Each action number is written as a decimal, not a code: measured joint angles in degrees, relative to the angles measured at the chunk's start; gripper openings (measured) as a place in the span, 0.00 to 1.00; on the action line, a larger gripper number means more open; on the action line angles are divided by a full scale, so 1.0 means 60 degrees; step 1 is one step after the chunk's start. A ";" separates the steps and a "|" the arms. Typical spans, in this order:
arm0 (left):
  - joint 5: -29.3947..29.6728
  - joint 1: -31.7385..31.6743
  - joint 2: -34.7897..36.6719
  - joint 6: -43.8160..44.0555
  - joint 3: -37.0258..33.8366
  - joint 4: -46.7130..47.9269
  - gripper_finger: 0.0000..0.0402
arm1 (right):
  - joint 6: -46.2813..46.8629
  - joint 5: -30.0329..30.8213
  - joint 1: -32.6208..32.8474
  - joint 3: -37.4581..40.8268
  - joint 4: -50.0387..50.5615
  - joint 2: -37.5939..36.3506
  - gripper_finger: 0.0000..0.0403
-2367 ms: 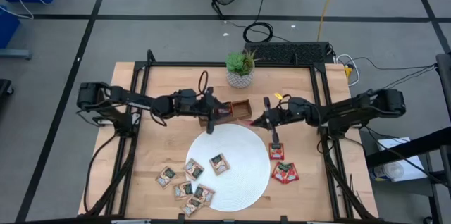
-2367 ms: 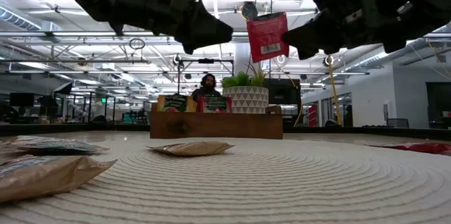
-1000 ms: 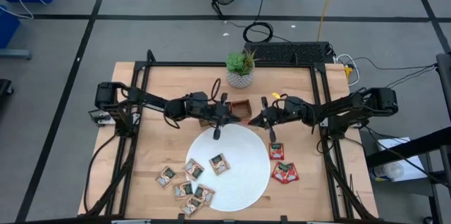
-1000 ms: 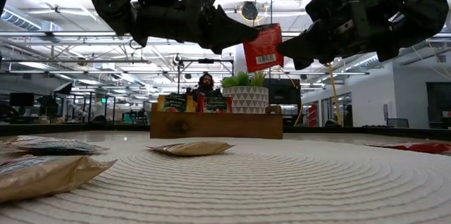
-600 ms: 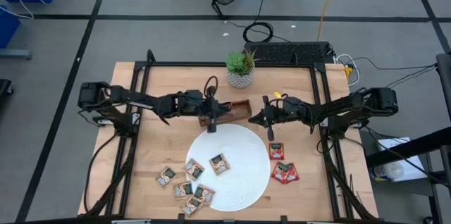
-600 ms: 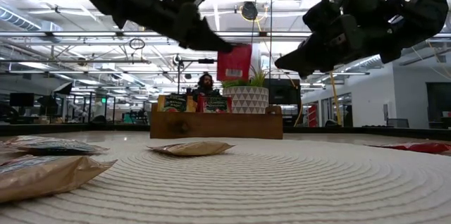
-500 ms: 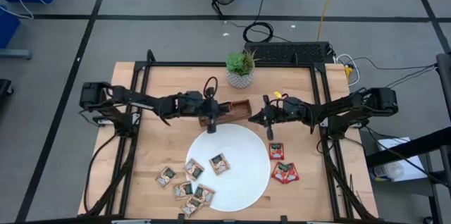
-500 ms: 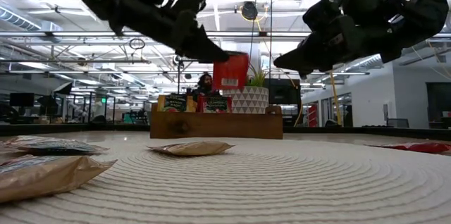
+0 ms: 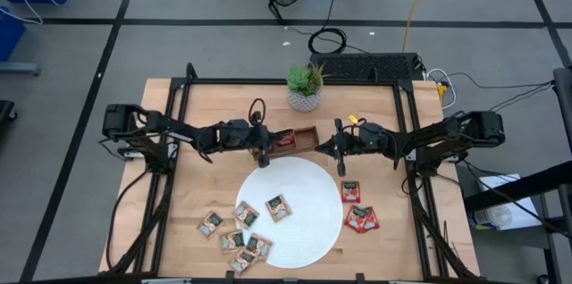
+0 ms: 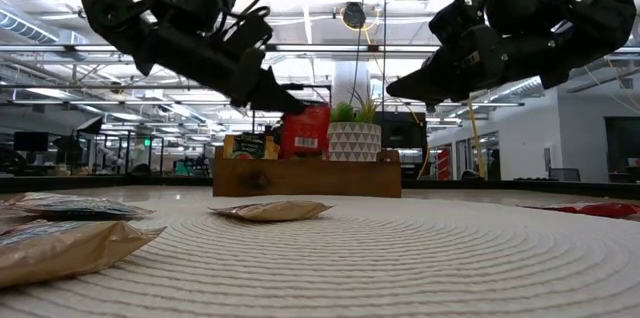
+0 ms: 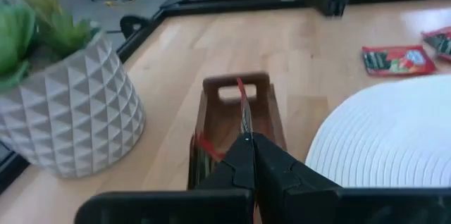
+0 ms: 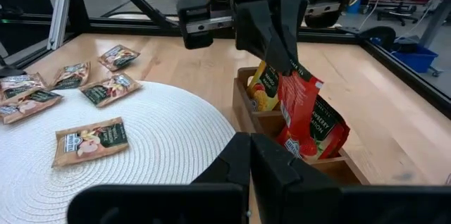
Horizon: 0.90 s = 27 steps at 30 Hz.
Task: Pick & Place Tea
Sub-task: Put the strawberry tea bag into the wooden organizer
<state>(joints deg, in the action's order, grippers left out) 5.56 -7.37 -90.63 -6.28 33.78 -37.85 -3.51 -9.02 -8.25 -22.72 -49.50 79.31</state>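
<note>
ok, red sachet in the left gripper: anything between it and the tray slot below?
Nothing visible blocks it. The left gripper is shut on the red sachet, which hangs upright over the wooden tray. Other sachets already stand in that tray, right beside it, so the fit looks tight. The right gripper is shut, off to the side.

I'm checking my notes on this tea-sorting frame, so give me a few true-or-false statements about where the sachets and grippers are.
1. The left gripper holds a red sachet over the wooden tray. True.
2. The right gripper holds a sachet. False: it is shut on nothing.
3. One tan sachet lies alone near the middle of the white plate. True.
4. The potted plant stands on the plate. False: it stands on the table, beyond the tray.
</note>
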 joint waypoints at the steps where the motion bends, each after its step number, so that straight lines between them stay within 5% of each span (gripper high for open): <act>1: -0.0025 -0.0024 0.0000 0.0004 -0.0064 -0.0115 0.00 | 0.0001 0.0000 -0.0003 0.0000 0.0000 0.0000 0.00; 14: -0.0463 -0.0232 -0.1031 0.0310 -0.0135 -0.1479 0.00 | -0.0033 0.0000 -0.0002 0.0000 -0.0096 -0.0001 0.00; 27: -0.0419 -0.0339 -0.1279 0.0419 -0.0136 -0.1190 0.00 | -0.0033 0.0000 -0.0002 0.0000 -0.0135 -0.0004 0.00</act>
<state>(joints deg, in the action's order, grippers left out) 3.05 -9.41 -98.30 -3.77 32.97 -44.99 -3.70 -9.02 -8.26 -22.72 -50.30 79.29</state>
